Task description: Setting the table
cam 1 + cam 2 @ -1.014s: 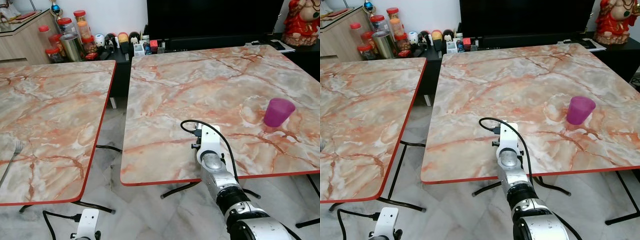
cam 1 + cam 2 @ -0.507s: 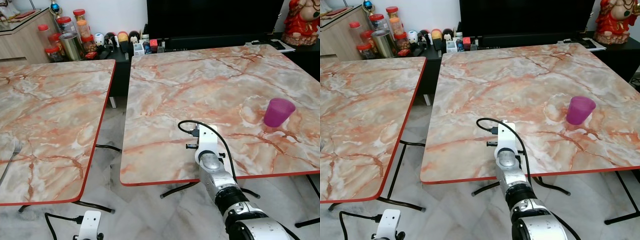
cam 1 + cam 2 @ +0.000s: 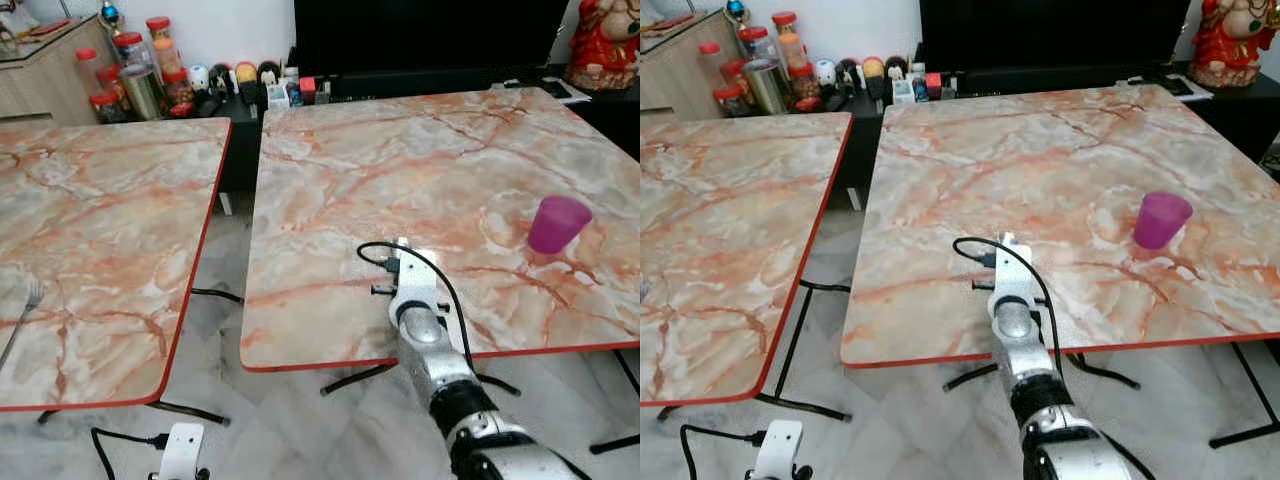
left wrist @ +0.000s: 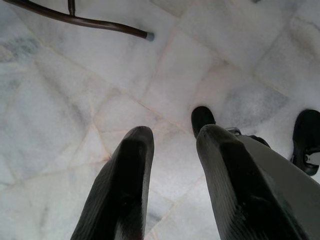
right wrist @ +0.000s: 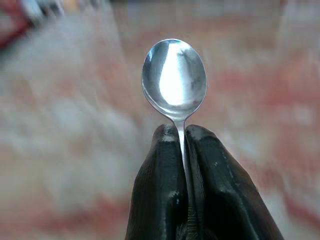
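lying near the left table's [image 3: 110, 230] front-left edge, a fork [image 3: 22, 320] is seen. lower down, the left gripper [image 4: 172, 150] is hung over the marble floor [image 4: 75, 85], its two black fingers [image 4: 127, 190] parted with nothing between them. further right, the right gripper [image 5: 181, 134] is held above the near edge of the right table [image 3: 400, 170], its fingers pressed together on the handle of a spoon [image 5: 174, 79], bowl pointing outward. a purple cup [image 3: 556, 223] is stood upright at the far right.
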`<state>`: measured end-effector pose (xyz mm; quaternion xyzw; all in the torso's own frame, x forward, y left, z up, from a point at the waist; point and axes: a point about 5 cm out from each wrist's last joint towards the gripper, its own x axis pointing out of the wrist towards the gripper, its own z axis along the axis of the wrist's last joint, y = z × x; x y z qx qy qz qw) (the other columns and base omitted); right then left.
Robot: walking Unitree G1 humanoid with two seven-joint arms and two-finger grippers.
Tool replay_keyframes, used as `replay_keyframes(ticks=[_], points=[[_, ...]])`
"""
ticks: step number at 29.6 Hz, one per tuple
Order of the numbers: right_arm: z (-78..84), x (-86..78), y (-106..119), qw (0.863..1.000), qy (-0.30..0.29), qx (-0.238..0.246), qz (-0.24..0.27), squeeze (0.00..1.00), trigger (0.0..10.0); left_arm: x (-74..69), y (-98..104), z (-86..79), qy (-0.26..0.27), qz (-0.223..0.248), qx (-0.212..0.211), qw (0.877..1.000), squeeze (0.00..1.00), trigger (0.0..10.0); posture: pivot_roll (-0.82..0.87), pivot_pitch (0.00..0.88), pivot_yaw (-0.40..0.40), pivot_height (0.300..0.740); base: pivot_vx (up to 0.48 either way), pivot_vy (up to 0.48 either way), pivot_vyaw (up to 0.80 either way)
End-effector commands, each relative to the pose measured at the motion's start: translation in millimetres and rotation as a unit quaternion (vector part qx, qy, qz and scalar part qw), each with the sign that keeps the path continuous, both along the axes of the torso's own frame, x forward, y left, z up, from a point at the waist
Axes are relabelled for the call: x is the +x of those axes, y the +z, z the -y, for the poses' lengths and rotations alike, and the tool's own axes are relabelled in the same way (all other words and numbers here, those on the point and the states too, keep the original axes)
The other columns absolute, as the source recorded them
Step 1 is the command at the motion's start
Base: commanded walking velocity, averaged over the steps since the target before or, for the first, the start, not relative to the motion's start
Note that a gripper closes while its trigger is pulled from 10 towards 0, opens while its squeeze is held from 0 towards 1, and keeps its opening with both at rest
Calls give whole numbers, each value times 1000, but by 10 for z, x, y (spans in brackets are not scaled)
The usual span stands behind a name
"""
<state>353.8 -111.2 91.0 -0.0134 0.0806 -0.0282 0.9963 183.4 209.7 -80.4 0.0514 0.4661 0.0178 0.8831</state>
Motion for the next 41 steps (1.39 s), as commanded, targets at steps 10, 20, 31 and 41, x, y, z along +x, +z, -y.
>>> replay_keyframes(ticks=[10, 20, 31, 41], points=[[-122, -134, 51, 997, 46, 24, 63, 0, 10000, 2, 7, -39, 11, 3, 19, 1000, 0, 10000, -39, 21, 29, 736, 0, 0, 0], [-21, -239, 186, 990, 50, 17, 133, 0, 10000, 0, 7, -22, 22, 13, 20, 999, 0, 10000, -51, 20, 21, 736, 0, 0, 0], [-25, -274, 207, 988, 62, 13, 140, 0, 10000, 7, 9, -4, 24, 18, 18, 999, 0, 10000, -50, 17, 14, 736, 0, 0, 0], [-65, -276, 214, 988, 67, 17, 137, 0, 10000, -16, -4, 0, 23, 14, 19, 999, 0, 10000, -51, 20, 15, 736, 0, 0, 0]])
